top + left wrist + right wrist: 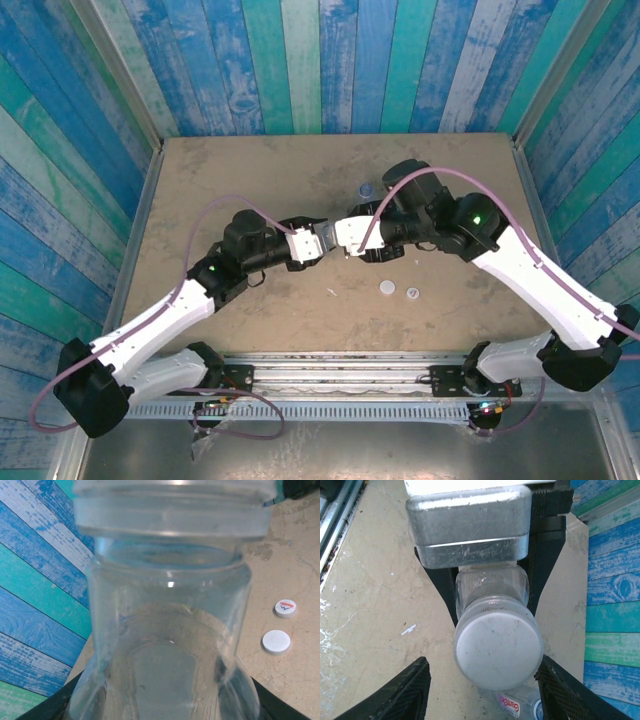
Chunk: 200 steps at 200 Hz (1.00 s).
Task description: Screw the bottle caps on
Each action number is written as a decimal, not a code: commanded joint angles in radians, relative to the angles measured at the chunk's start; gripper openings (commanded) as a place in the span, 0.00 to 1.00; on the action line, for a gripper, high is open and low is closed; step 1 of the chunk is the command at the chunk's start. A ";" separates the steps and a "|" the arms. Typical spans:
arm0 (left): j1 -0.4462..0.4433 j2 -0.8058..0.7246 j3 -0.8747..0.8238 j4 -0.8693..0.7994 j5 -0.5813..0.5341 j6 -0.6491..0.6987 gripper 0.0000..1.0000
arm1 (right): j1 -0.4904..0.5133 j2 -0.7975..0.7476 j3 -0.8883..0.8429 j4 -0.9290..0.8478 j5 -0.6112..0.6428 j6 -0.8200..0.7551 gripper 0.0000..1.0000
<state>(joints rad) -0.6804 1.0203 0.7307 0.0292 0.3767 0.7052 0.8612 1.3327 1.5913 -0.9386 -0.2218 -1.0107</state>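
We bend our white left arm (160, 322) and white right arm (545, 285) inward, so our left gripper (318, 241) and right gripper (348, 238) meet nose to nose. Our left fingers (545, 555) clamp a small clear plastic bottle (492, 587). Our right fingers (405, 695) stand spread either side of its round white plastic cap (497, 647).

open tabletop (210, 170) lies far left; a far bottle (366, 190) and two loose caps (387, 289) occupy the middle.

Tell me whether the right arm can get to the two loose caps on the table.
Probably yes. The loose caps lie on the table close beside the right gripper, with nothing between, and that gripper looks open around the capped bottle, so it seems free to leave.
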 commanded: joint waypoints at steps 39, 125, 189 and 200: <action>0.001 -0.012 -0.020 0.040 0.034 -0.024 0.50 | 0.021 0.028 0.044 -0.043 -0.039 0.029 0.51; 0.002 0.007 -0.037 0.055 0.032 -0.025 0.50 | 0.024 0.054 0.058 -0.044 -0.024 0.087 0.39; 0.002 0.031 -0.053 0.161 -0.078 -0.038 0.50 | 0.024 0.056 0.022 0.011 0.051 0.321 0.37; 0.001 0.045 -0.056 0.192 -0.123 -0.031 0.50 | 0.022 0.055 0.007 0.055 0.108 0.450 0.37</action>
<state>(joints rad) -0.6807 1.0321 0.6811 0.1043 0.3614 0.6769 0.8768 1.3830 1.6276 -0.9443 -0.2028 -0.8127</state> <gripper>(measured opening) 0.574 0.406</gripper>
